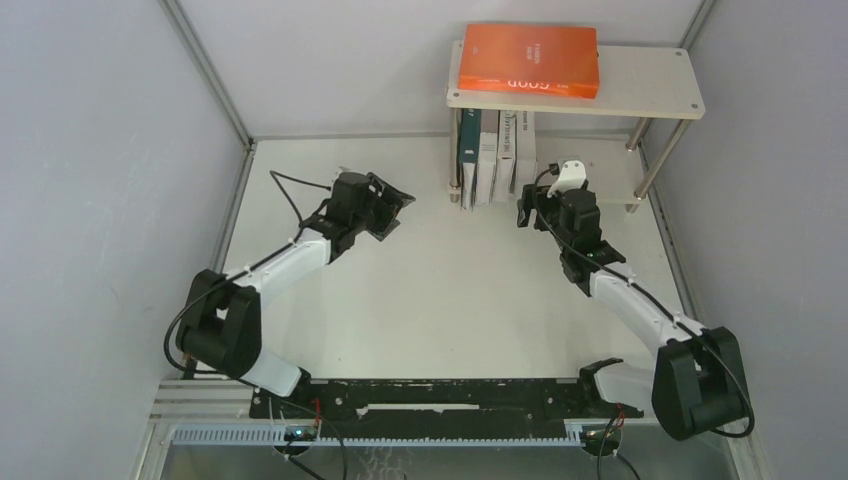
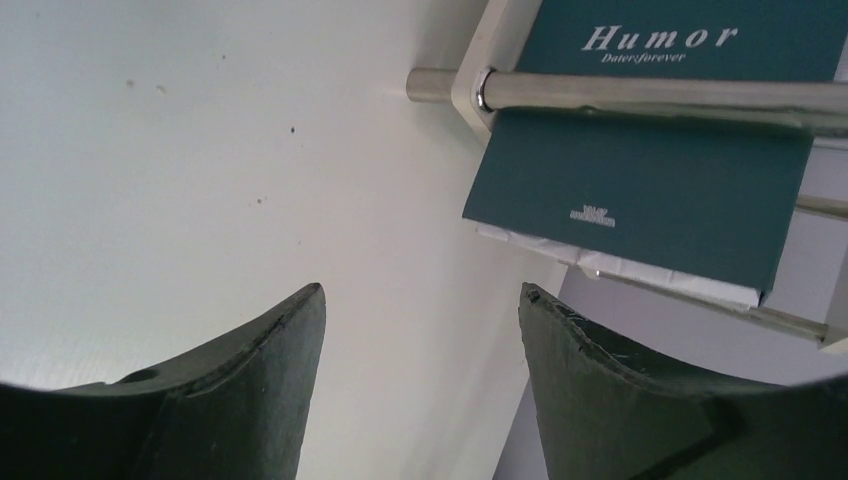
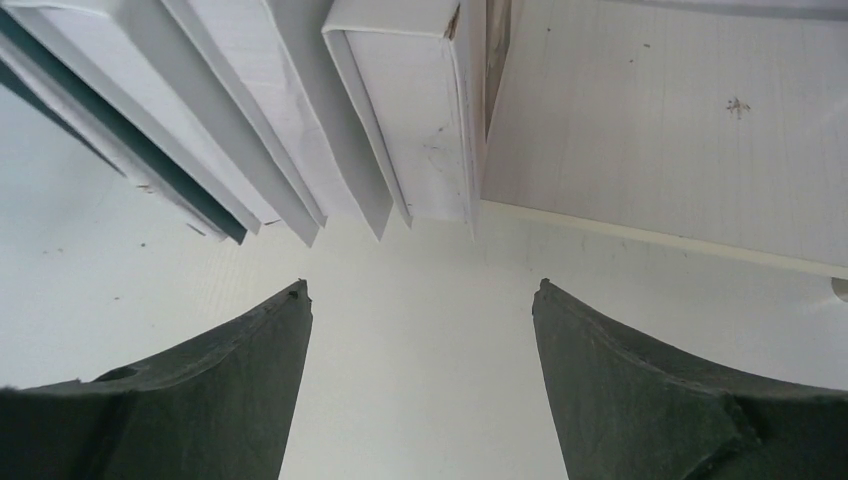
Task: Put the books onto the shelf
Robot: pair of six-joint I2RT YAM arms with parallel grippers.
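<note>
Now my right hand (image 3: 420, 290) hangs open and empty just before the upright books (image 3: 420, 150) on the lower board of the shelf (image 1: 650, 75). My left hand (image 2: 420, 290), open too, faces the teal book (image 2: 640, 190). The orange book (image 1: 528, 60) lies flat on top. Thin, stiff, probably light and slick: I'd pinch across a spine.

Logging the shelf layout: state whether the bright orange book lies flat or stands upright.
Flat: the bright orange book lies cover-up on the beige top board.

left arm (image 1: 290, 262) and right arm (image 1: 625, 295) reach forward, jaws on both wide apart
</note>
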